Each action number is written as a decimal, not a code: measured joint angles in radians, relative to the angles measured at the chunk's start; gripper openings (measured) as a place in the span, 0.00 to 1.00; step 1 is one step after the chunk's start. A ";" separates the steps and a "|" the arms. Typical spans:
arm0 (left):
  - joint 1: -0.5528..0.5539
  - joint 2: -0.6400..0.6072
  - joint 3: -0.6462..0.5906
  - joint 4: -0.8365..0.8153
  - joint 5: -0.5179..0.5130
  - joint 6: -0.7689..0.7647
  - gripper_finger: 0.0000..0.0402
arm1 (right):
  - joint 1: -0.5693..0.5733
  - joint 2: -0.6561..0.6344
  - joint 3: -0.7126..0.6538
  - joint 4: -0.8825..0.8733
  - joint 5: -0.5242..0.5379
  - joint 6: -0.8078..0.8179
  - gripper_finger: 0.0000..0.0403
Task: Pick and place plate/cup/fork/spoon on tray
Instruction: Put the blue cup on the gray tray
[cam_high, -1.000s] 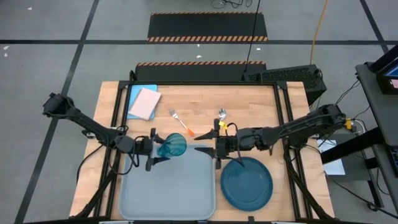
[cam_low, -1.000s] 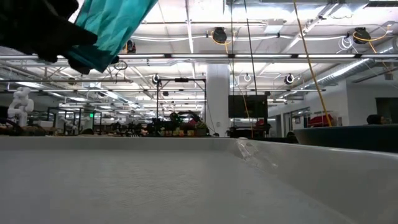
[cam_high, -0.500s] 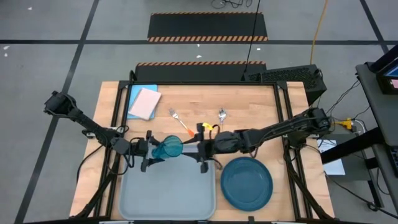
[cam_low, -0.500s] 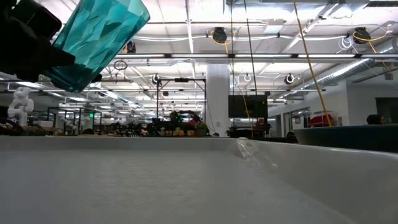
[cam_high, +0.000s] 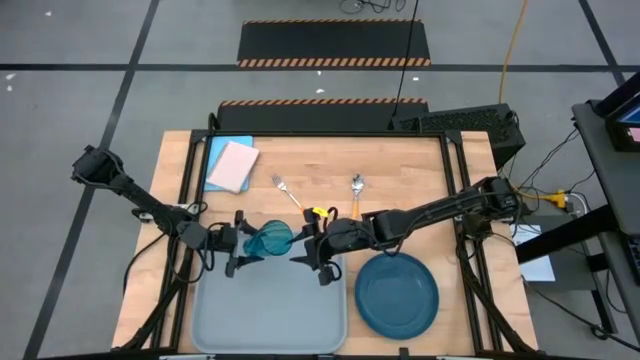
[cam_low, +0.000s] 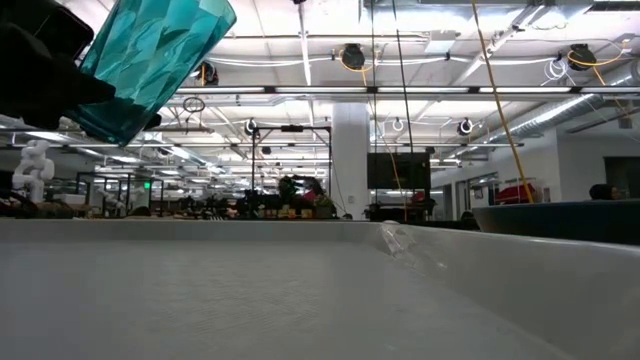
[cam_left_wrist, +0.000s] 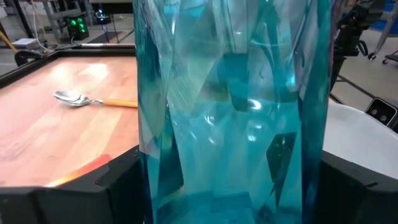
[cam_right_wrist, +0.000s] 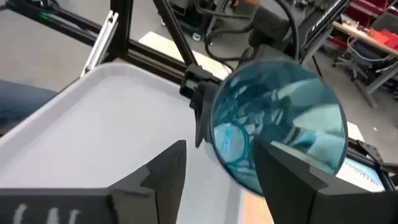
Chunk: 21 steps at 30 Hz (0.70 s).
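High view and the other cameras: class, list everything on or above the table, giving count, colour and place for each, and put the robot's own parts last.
tray: one, pale grey-blue, table's near edge.
plate: one, dark teal-blue, on the table right of the tray.
cup: one, translucent teal, held tilted above the tray's far edge.
fork: one, silver tines, red-orange handle, on bare wood.
spoon: one, silver bowl, orange handle, beside the fork.
flat rectangle: one, blue and pink, far left corner.
left gripper: holding the cup.
right gripper: open, facing the cup's mouth.

Wooden table (cam_high: 400, 160) carrying: tray (cam_high: 268, 312) lying at near left; plate (cam_high: 397, 293) sitting just right of it; fork (cam_high: 287, 192) and spoon (cam_high: 356, 188) lying mid-table; blue-and-pink rectangle (cam_high: 230, 165) resting at far left.
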 joint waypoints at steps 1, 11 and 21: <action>0.000 0.000 0.000 0.004 0.000 0.003 0.82 | -0.001 0.004 0.000 -0.002 0.000 -0.005 0.46; 0.000 0.000 0.000 0.006 0.005 0.006 0.79 | -0.026 0.046 0.000 0.038 0.029 -0.118 0.42; -0.001 0.000 0.000 -0.012 0.011 -0.012 0.78 | -0.032 0.046 -0.002 0.017 -0.001 -0.154 0.10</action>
